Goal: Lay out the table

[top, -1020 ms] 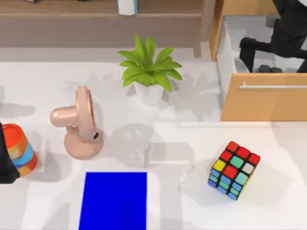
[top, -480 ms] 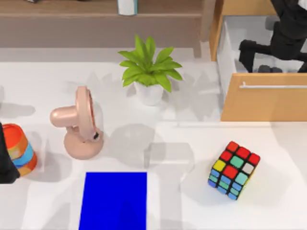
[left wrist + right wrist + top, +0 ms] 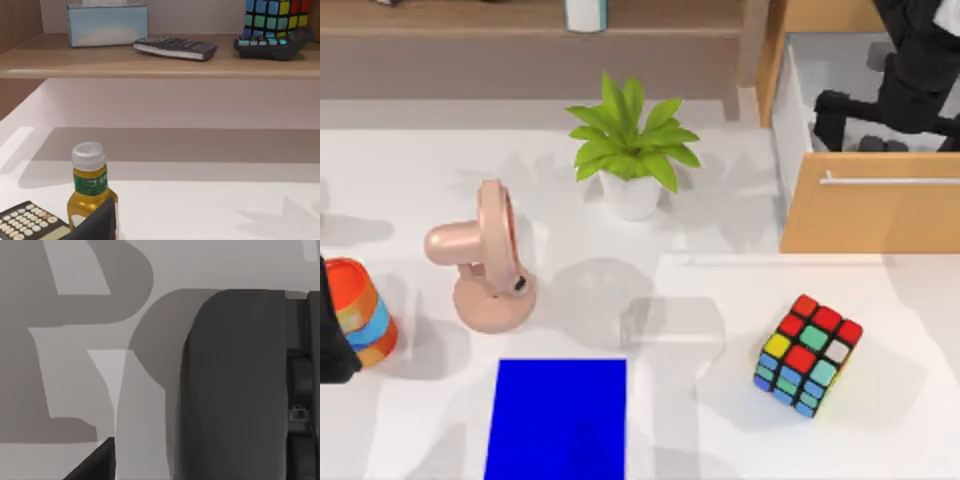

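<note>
While the left arm is parked at the left edge of the top view, the left end effector (image 3: 332,345) is seen only as a dark shape there, and whether it is clenched or released cannot be told. Touching or just beside it, a stack of coloured cups (image 3: 362,310) stands on the white bench (image 3: 720,420). Further from it to the right, a pink desk fan (image 3: 485,262) stands upright, and a blue mat (image 3: 560,418) lies flat near the fan's base. Beyond these a potted plant (image 3: 632,150) stands near the bench's middle. Through the left wrist view, a yellow bottle (image 3: 89,192) with a grey cap and a calculator (image 3: 27,222) are seen close ahead of that end effector, with a wooden shelf (image 3: 160,62) behind them carrying a tissue box (image 3: 107,24), a remote control (image 3: 175,48) and a second puzzle cube (image 3: 275,20) on a dark stand.

A puzzle cube (image 3: 807,354) rests on the bench well below the right end effector (image 3: 850,105), which is held inside the open drawer (image 3: 870,205) of a wooden cabinet at the upper right. Its dark fingers (image 3: 835,110) point into the white interior; whether they are spread or closed cannot be told. The right wrist view shows a dark rounded part against a pale shadowed surface.
</note>
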Tool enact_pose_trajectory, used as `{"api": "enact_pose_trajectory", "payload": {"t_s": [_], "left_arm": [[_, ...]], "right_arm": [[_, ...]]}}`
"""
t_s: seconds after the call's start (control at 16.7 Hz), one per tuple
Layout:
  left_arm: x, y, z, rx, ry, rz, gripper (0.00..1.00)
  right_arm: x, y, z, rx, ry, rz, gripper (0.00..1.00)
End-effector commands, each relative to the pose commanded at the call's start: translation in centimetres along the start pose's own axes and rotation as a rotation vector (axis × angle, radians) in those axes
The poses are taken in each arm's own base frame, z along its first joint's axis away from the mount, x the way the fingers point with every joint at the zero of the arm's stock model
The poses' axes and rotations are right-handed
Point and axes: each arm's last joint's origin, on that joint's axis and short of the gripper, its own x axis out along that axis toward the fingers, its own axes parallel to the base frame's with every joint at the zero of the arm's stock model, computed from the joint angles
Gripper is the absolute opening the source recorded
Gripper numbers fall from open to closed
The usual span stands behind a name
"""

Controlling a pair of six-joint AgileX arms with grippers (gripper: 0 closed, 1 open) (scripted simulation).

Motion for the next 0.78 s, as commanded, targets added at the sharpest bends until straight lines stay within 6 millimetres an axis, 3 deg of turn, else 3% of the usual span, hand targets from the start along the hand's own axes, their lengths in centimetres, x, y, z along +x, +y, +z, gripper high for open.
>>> {"api": "enact_pose_trajectory", "payload": {"t_s": [0.3,0.78], "left_arm": [[0.00,0.00,0.00,0.000,0.000,0.000,1.00],[0.00,0.00,0.00,0.000,0.000,0.000,1.00]], "right_arm": [[0.57,0.02,0.00,0.000,0.006,-0.002,1.00],[0.57,0.02,0.00,0.000,0.006,-0.002,0.40]]}}
